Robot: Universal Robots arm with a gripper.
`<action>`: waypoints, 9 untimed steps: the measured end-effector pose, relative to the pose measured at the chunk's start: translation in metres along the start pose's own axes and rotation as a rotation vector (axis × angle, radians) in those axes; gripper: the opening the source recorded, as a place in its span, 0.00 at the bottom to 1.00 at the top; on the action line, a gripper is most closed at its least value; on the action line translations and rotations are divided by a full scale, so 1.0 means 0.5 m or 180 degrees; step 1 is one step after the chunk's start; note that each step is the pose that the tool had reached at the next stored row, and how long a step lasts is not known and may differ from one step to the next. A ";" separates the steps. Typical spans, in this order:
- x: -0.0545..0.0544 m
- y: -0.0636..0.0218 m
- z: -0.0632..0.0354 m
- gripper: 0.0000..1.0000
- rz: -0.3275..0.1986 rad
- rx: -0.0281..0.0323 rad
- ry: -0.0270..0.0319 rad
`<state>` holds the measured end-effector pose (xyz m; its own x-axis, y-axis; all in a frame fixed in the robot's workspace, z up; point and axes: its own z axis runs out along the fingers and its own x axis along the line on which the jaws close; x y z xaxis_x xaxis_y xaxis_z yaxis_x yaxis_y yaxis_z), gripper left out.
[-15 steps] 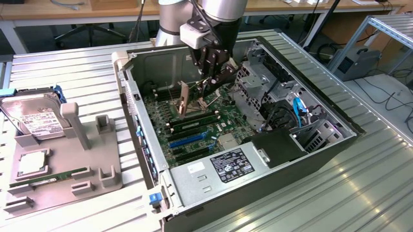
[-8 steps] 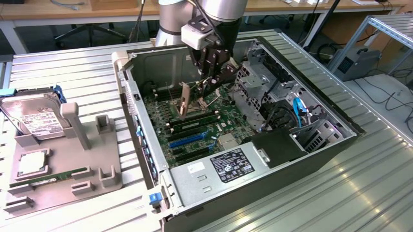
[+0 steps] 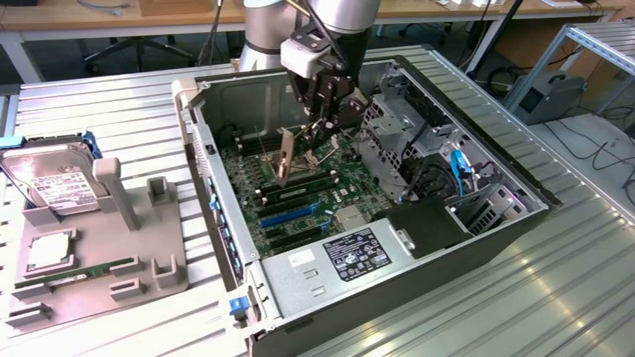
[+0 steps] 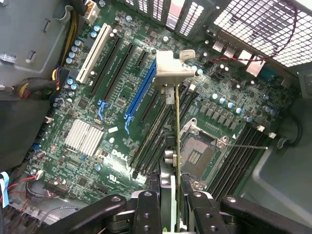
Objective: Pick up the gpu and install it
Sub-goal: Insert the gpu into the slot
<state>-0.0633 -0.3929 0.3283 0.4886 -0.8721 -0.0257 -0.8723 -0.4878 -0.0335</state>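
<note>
Ribbed metal bench [image 3: 119,111], open PC case [image 3: 476,238] lying on it, motherboard [image 4: 122,97] marked "DELL".
Gripper [image 4: 168,197] hangs inside the case, jaws partly closed on the gpu [image 4: 176,126], held edge-on above the CPU socket [image 4: 197,153], bracket away from the gripper. Grey tray [image 3: 139,260] at the exterior view's left holds a hard drive [image 3: 50,182] with a white label.

The robot arm [image 3: 297,18] is a thick silver-grey tube with a smooth rounded joint. A pale boxy block sits at its wrist, and thin dark cables run down beside it. Below it the gripper [image 3: 328,123] is black, slim and angular. In the wrist view its jaws are matte black linkages studded with round silver bolt heads.
</note>
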 end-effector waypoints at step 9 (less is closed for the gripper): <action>0.000 0.000 0.000 0.27 -0.0179 -0.0007 -0.0002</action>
<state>-0.0633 -0.3929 0.3282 0.5370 -0.8432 -0.0245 -0.8434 -0.5362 -0.0328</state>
